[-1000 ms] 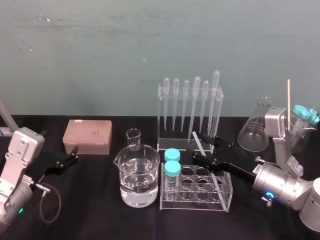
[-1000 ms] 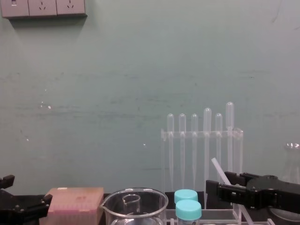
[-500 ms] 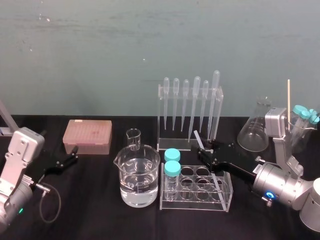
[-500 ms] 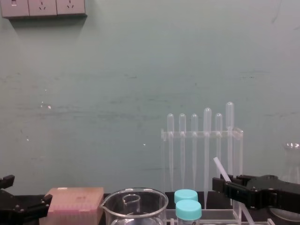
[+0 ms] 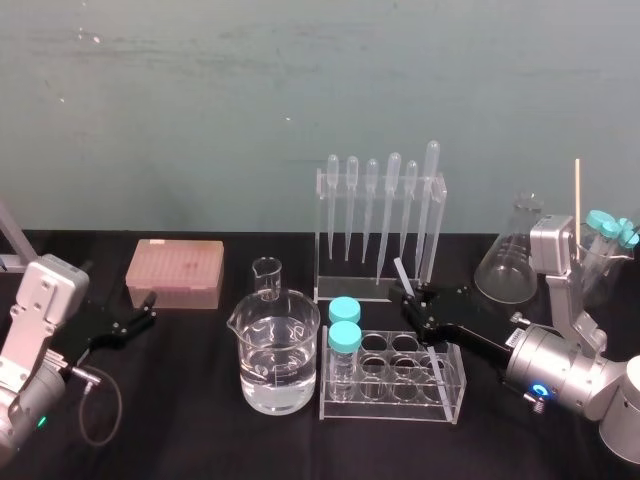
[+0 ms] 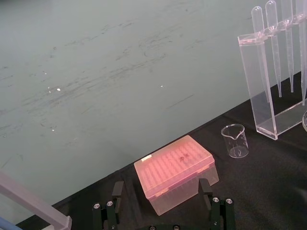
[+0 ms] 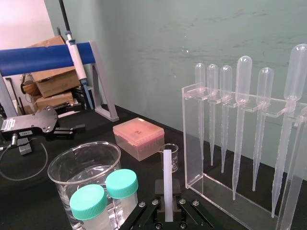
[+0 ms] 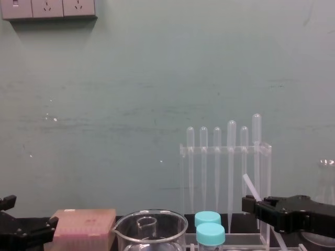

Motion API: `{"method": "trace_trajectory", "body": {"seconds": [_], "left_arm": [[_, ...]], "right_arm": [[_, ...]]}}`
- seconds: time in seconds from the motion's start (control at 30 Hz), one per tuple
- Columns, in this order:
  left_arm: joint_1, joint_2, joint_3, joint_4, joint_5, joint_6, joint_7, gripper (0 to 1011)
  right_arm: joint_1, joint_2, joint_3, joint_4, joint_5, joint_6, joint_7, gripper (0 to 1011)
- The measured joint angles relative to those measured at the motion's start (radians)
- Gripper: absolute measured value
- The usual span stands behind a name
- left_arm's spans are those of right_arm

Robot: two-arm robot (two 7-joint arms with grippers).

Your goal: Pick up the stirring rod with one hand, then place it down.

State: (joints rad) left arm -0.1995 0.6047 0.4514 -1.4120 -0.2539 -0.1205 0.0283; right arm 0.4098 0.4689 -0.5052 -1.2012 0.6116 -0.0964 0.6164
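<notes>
The right gripper (image 5: 410, 296), right of centre in the head view, pinches the stirring rod (image 7: 167, 175) between its black fingers (image 7: 144, 211). The rod is not lifted yet and still stands in the tube rack, its upper end rising up and to the left in front of the foot of the pipette rack (image 5: 380, 215). The left gripper (image 5: 135, 322) sits at the left of the head view near the pink tip box (image 5: 175, 272), fingers spread and holding nothing.

Everything stands on a black table (image 5: 200, 420) against a scuffed teal wall (image 5: 200, 100) – a strip of wall sockets (image 8: 48, 9) shows in the upper left of the chest view, and cardboard boxes (image 7: 50, 81) are stacked in the room behind.

Below the right gripper the rod passes into the right end of the clear tube rack (image 5: 395, 395), where it blurs into the acrylic. In the chest view the frame's bottom edge cuts off the rack and the rod's lower part.

The rod is straight, translucent white and even in width, with a flat-cut top.

Two teal-capped tubes (image 5: 344, 325) stand at the rack's left end, beside a large beaker of water (image 5: 274, 355) with a small beaker (image 5: 267, 277) behind it. A conical flask (image 5: 512, 255) stands at the right.
</notes>
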Motion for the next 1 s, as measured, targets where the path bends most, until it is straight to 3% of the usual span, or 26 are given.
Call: {"method": "trace_trajectory", "body": {"seconds": [0.2,0.33,0.43,0.57,0.67,0.7,0.77,0.8,0.83,1.0], "left_arm": [[0.0,0.0,0.0,0.0,0.0,0.0,0.0,1000],[0.0,0.0,0.0,0.0,0.0,0.0,0.0,1000],[0.0,0.0,0.0,0.0,0.0,0.0,0.0,1000],[0.0,0.0,0.0,0.0,0.0,0.0,0.0,1000],[0.0,0.0,0.0,0.0,0.0,0.0,0.0,1000],[0.0,0.0,0.0,0.0,0.0,0.0,0.0,1000],[0.0,0.0,0.0,0.0,0.0,0.0,0.0,1000],[0.0,0.0,0.0,0.0,0.0,0.0,0.0,1000],[0.0,0.0,0.0,0.0,0.0,0.0,0.0,1000],[0.0,0.0,0.0,0.0,0.0,0.0,0.0,1000]], "right_arm": [[-0.014,-0.008,0.024,-0.014,0.012,-0.003,0.003,70],[-0.03,-0.033,0.076,-0.037,0.093,-0.011,0.05,70],[-0.041,-0.053,0.112,-0.059,0.14,-0.045,0.069,69],[-0.051,-0.075,0.146,-0.085,0.165,-0.11,0.078,70],[-0.055,-0.092,0.164,-0.095,0.117,-0.218,0.068,70],[-0.055,-0.092,0.164,-0.095,0.117,-0.218,0.068,70],[-0.055,-0.106,0.175,-0.086,0.051,-0.314,0.047,70],[-0.055,-0.106,0.175,-0.086,0.051,-0.314,0.047,69],[-0.055,-0.113,0.179,-0.075,0.018,-0.357,0.039,69],[-0.052,-0.129,0.188,-0.038,-0.042,-0.446,0.032,69]]}}
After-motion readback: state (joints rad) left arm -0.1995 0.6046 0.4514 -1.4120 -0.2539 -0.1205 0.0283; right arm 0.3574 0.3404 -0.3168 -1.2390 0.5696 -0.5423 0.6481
